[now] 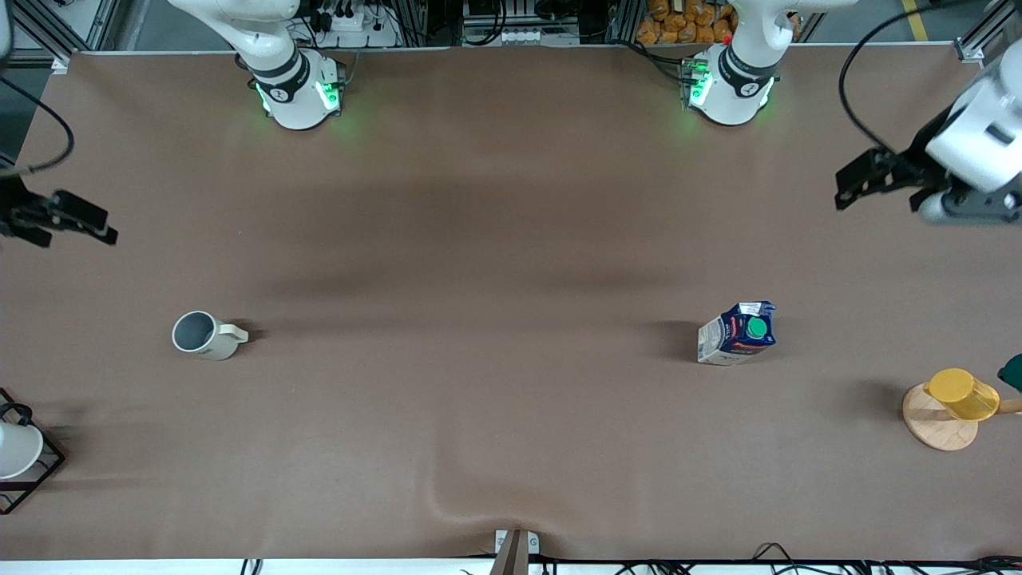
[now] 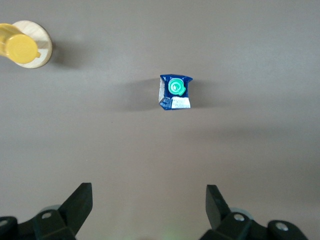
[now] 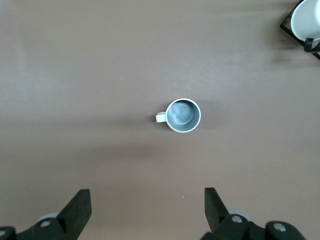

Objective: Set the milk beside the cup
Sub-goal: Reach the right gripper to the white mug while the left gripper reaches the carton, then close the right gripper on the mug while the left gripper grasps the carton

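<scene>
The milk (image 1: 738, 333), a dark blue carton with a green cap, stands upright on the brown table toward the left arm's end; it also shows in the left wrist view (image 2: 175, 92). The cup (image 1: 201, 335), a cream mug with a grey inside, stands toward the right arm's end and shows in the right wrist view (image 3: 182, 115). My left gripper (image 1: 848, 190) is open and empty, high above the table's left arm end (image 2: 149, 200). My right gripper (image 1: 100, 231) is open and empty, high above the right arm's end (image 3: 148, 202).
A translucent yellow cup (image 1: 962, 394) hangs on a wooden mug stand with a round base nearer the front camera than the milk. A plain white cup in a black wire frame (image 1: 17, 451) stands at the table's edge near the mug. A dark green object (image 1: 1012, 372) pokes in beside the yellow cup.
</scene>
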Motion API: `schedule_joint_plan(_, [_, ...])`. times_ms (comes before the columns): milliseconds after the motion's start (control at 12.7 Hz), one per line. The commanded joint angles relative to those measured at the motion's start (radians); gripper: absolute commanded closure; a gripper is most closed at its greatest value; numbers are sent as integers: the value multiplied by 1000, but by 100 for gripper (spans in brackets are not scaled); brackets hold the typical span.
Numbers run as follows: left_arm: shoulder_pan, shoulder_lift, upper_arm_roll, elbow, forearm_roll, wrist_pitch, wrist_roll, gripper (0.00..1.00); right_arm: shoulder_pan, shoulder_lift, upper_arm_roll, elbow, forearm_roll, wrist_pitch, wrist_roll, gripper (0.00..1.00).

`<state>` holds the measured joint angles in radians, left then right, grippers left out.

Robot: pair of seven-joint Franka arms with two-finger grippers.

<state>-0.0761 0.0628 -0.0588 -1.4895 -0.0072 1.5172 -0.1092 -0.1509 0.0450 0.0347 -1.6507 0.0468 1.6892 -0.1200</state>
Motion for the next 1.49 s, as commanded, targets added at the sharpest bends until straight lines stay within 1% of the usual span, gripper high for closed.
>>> schedule_joint_plan(0, [-4,78,-1,14,-31,59,-18,0,-41,57,11,-51,-18,53,-45,0])
schedule_joint_plan(157, [-14,153,-3,24,-31,95,-42,0,-70,134,13,-52,-18,98,-79,0])
schedule_joint_plan(314, [-14,253,-6,89,-30,115,-70,0,-94,205,13,-67,-16,154,-124,0])
schedule_joint_plan(393, [-14,303,-6,124,-30,123,-63,0,-110,234,13,-96,-16,215,-131,0])
schedule_joint_plan(471, [-17,340,-9,139,-28,139,-63,0,-124,258,13,-128,-15,284,-163,0])
schedule_joint_plan(550, [-39,368,-9,140,-23,165,-63,0,-125,280,13,-149,-15,337,-188,0])
schedule_joint_plan(629, [-57,400,-9,140,-20,194,-67,0,-124,301,13,-150,-15,351,-190,0])
schedule_joint_plan(786, [-117,449,0,138,-8,224,-99,0,-128,347,13,-149,-16,369,-193,0])
schedule_joint_plan(943, [-120,462,-3,132,51,222,-98,0,-127,401,13,-150,-15,415,-191,0])
schedule_joint_plan(1179, [-122,477,-1,127,62,222,-98,0,-128,458,13,-152,-15,484,-191,0])
schedule_joint_plan(1257, [-122,485,-1,127,82,219,-95,0,-130,476,13,-161,-12,504,-191,7])
schedule_joint_plan(1336, [-120,489,-3,127,108,218,-95,0,-125,480,13,-173,-7,529,-191,30])
schedule_joint_plan(1414, [-120,503,-3,127,112,216,-96,0,-121,480,13,-184,-5,546,-188,67])
